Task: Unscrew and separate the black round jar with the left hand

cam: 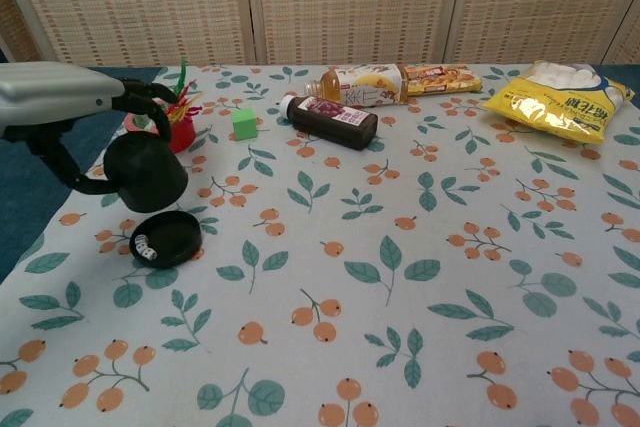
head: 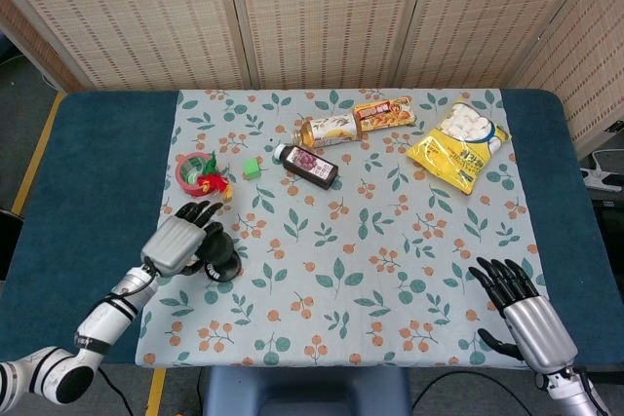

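Note:
The black round jar is in two parts. My left hand (cam: 62, 99) (head: 178, 244) grips the domed black upper part (cam: 146, 173) and holds it raised above the tablecloth, at the left. The flat black base (cam: 167, 237) lies on the cloth just below and to the right of the dome, with small white dice (cam: 146, 247) in it. In the head view the dome (head: 222, 256) shows dark beside my fingers, and the base is partly hidden. My right hand (head: 519, 311) rests at the near right edge with its fingers spread, holding nothing.
A red tape roll with coloured sticks (cam: 172, 117) stands just behind my left hand. A green cube (cam: 244, 123), a dark bottle (cam: 332, 119) and a yellow bottle (cam: 362, 84) lie further back. A snack bar pack (cam: 441, 77) and a yellow marshmallow bag (cam: 560, 99) lie at the far right.

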